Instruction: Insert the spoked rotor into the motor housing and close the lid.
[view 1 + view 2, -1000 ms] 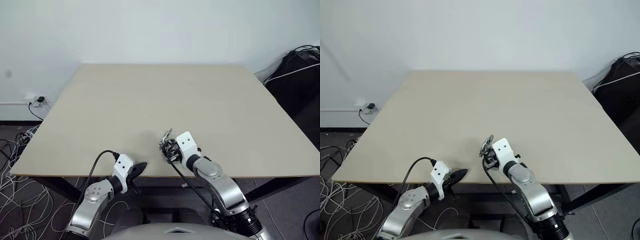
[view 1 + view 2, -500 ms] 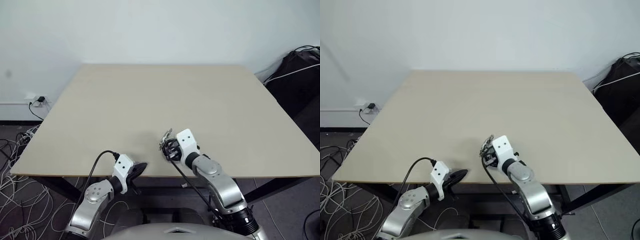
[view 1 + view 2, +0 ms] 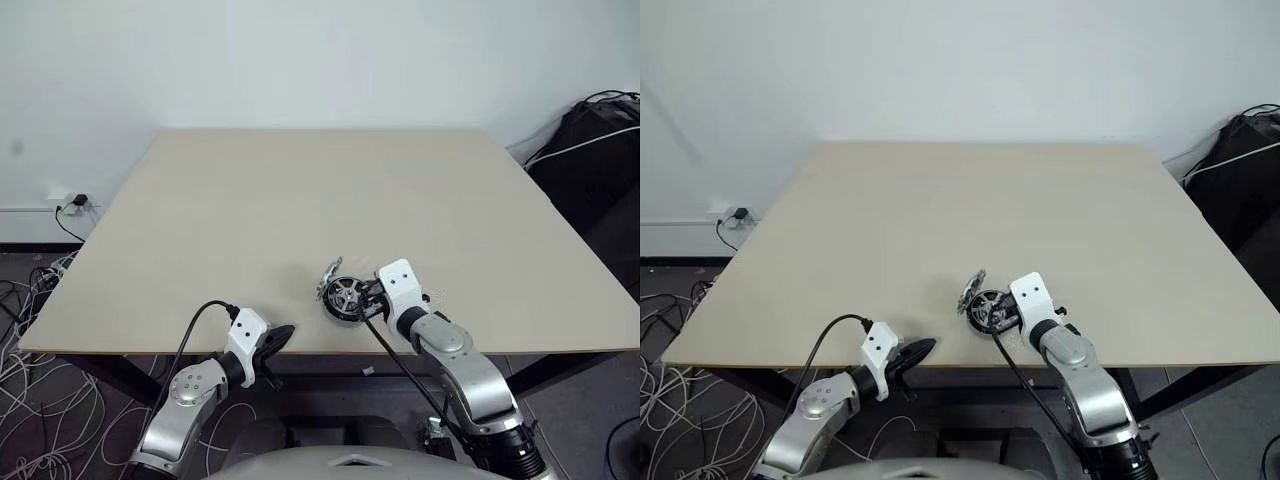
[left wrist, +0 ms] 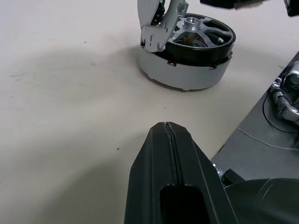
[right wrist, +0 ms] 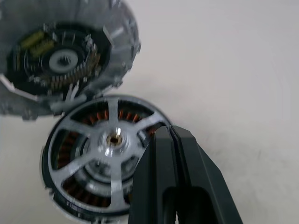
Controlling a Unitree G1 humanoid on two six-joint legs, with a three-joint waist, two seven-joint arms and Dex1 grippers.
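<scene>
a spoked rotor, black-rimmed with silver spokes and hub, sits seated in the grey motor housing near the front edge of a beige table. copper-brown windings glint through the gaps between the spokes in the right wrist view. the lid, a round silver cover with its inner face showing a ring of small parts, stands tilted up on edge, hinged open at the far side of the housing from the right gripper. that gripper, its two black fingers clenched together on nothing, hangs just beside the rotor's rim, on the near right of the assembly in the head views, its tip over the edge of the wheel in its own wrist view; whether it touches the rim cannot be told.

the left gripper, likewise clenched and empty, is low at the table's front edge, well apart from the housing, which lies ahead of it and off to its right. from its wrist camera the assembly shows beyond the closed fingertips, the upright lid on the housing's left side. a black cable loops from the left wrist.
</scene>
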